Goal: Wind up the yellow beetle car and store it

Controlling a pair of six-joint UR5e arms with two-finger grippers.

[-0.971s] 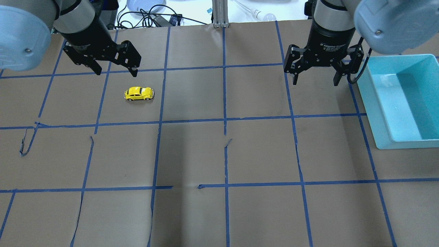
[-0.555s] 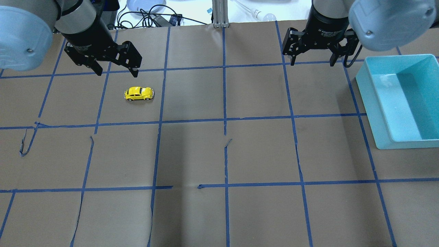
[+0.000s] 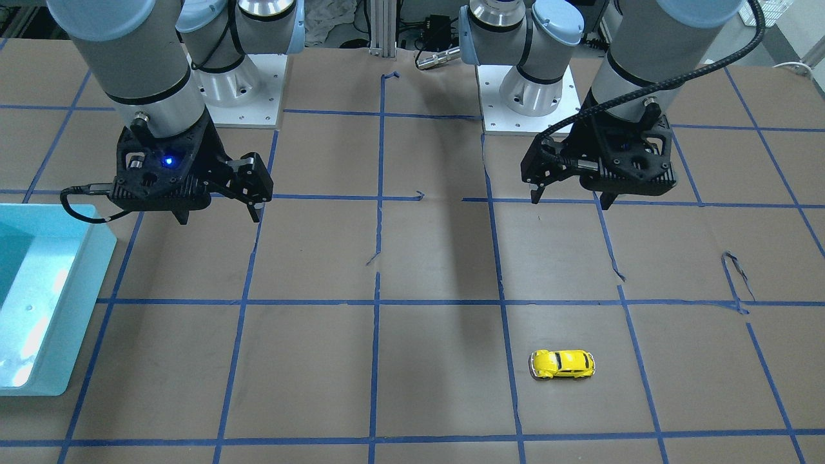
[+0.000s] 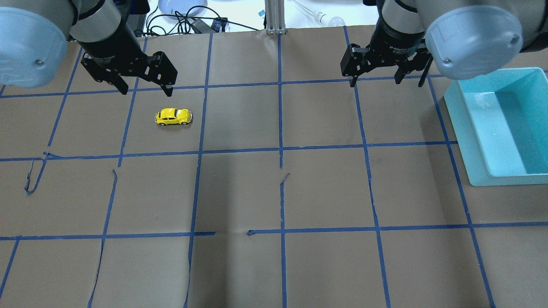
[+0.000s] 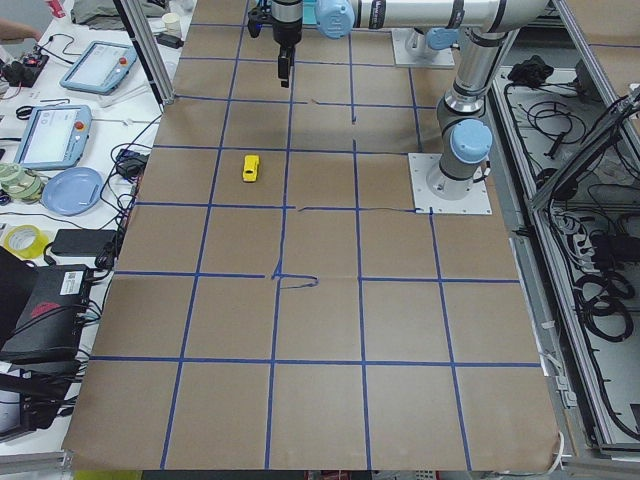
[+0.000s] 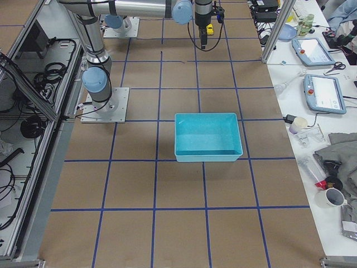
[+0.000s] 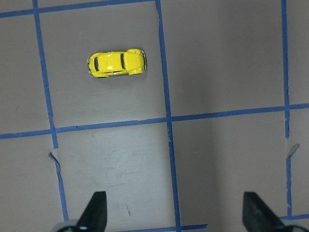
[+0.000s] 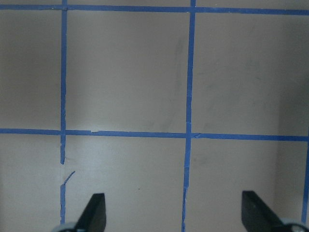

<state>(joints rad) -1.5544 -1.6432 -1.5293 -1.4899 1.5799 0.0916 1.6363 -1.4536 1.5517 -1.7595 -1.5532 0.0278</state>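
Left arm: enters at the overhead view's upper left; the left gripper point(image 4: 147, 90) hangs over the table, pointing down, jaws spread wide, empty.
Right arm: the right gripper point(image 4: 374, 81) hovers beside the teal bin point(image 4: 464, 128), jaws apart, holding nothing.
Car: the yellow beetle car point(image 4: 173, 116) stands on its wheels on the brown paper point(image 4: 239, 192), near the left gripper, untouched.
Left wrist view: the car's roof and dark windows.
Right wrist view: only paper and blue tape point(image 8: 188, 72).
Front view only: a blue light point(image 3: 168, 160) on the right gripper.

Robotics lab, paper-covered table point(image 4: 325, 188) gridded in blue tape point(image 4: 280, 128), teach pendants point(image 5: 46, 136), cable bundles point(image 5: 598, 296), aluminium framing point(image 5: 143, 50) alongside.
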